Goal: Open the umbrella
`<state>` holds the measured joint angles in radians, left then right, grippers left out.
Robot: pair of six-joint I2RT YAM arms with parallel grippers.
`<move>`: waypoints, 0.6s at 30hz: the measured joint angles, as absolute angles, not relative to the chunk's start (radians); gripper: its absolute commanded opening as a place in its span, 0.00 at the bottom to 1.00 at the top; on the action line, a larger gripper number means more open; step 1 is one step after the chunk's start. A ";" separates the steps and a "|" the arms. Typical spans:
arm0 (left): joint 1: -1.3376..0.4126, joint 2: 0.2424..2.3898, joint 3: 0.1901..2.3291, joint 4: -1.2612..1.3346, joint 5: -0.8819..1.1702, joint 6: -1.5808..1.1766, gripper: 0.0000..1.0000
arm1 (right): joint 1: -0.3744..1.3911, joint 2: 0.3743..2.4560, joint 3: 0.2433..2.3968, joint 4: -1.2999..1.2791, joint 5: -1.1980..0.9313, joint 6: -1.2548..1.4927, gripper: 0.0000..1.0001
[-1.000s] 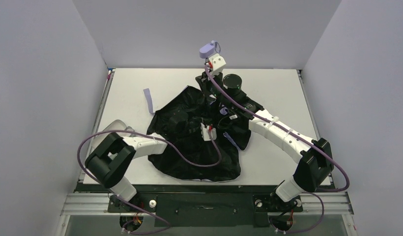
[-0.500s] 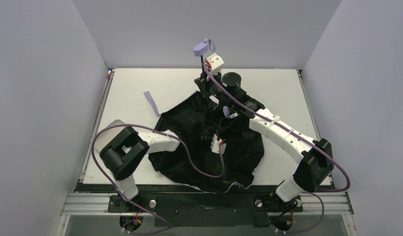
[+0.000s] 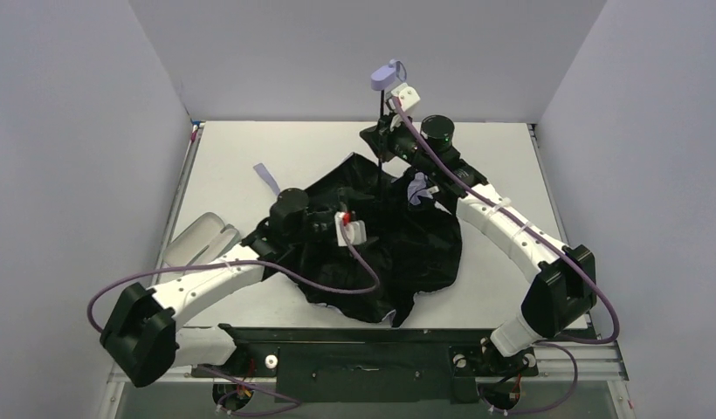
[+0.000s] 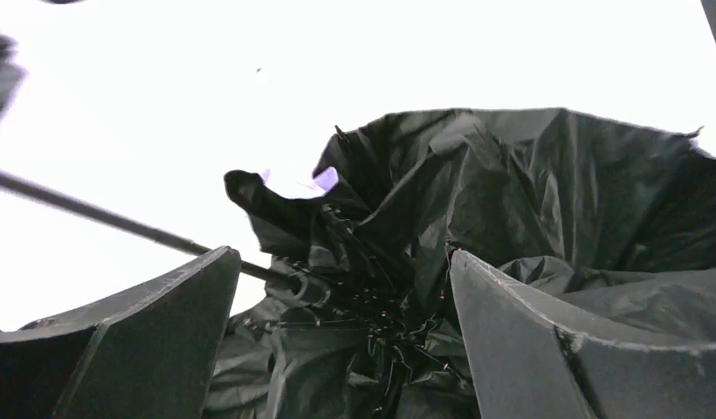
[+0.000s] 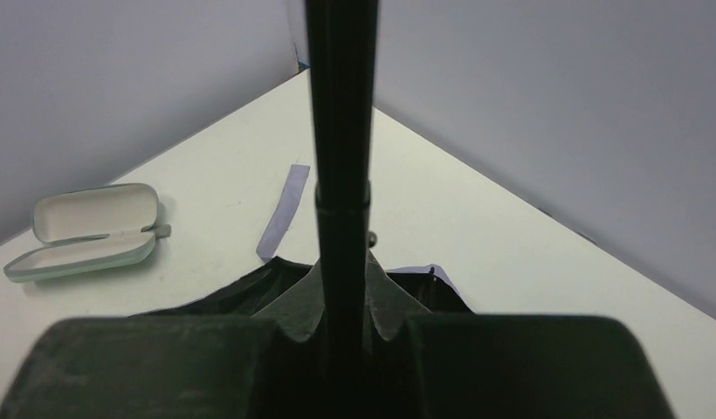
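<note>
The umbrella's canopy (image 3: 398,249) lies crumpled on the table with its black lining up. A bit of its lavender outer side (image 3: 419,187) shows near the shaft. The thin black shaft (image 5: 341,131) rises to the small lavender handle (image 3: 385,77), held high over the table's back edge. My right gripper (image 3: 382,141) is shut on the shaft below the handle, its fingers (image 5: 385,301) pressed to either side. My left gripper (image 4: 341,256) stands wide open over the canopy's rib hub (image 4: 381,305), and nothing sits between its fingers.
An open pale-green hard case (image 3: 202,237) lies at the table's left edge, also in the right wrist view as the case (image 5: 84,229). A lavender strap (image 3: 267,179) lies flat left of the canopy. Grey walls close in three sides.
My left gripper has opened, and it has risen. The right arm kept the handle nearly in place. The canopy has shifted only a little.
</note>
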<state>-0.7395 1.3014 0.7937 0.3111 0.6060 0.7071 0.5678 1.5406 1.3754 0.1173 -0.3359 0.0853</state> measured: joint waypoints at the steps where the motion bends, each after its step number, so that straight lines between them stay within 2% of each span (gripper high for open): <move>1: -0.723 1.262 0.789 0.316 0.601 0.662 0.89 | 0.559 1.541 1.372 0.125 -0.346 0.088 0.00; 4: -0.663 1.193 0.784 0.322 0.579 0.521 0.82 | 0.553 1.541 1.359 0.148 -0.380 0.096 0.00; 6: -0.591 1.177 0.787 0.321 0.566 0.392 0.73 | 0.558 1.541 1.355 0.160 -0.405 0.104 0.00; 7: -0.549 1.178 0.792 0.316 0.557 0.321 0.64 | 0.558 1.540 1.353 0.167 -0.419 0.108 0.00; 9: -0.453 1.201 0.813 0.305 0.558 0.174 0.52 | 0.562 1.536 1.349 0.172 -0.449 0.115 0.00; 11: -0.364 1.245 0.851 0.302 0.576 0.020 0.43 | 0.565 1.533 1.349 0.173 -0.479 0.118 0.00; 15: -0.222 1.388 0.941 0.332 0.646 -0.319 0.39 | 0.575 1.524 1.349 0.179 -0.536 0.109 0.00; 18: -0.208 1.477 0.968 0.379 0.692 -0.537 0.38 | 0.587 1.518 1.349 0.178 -0.571 0.087 0.00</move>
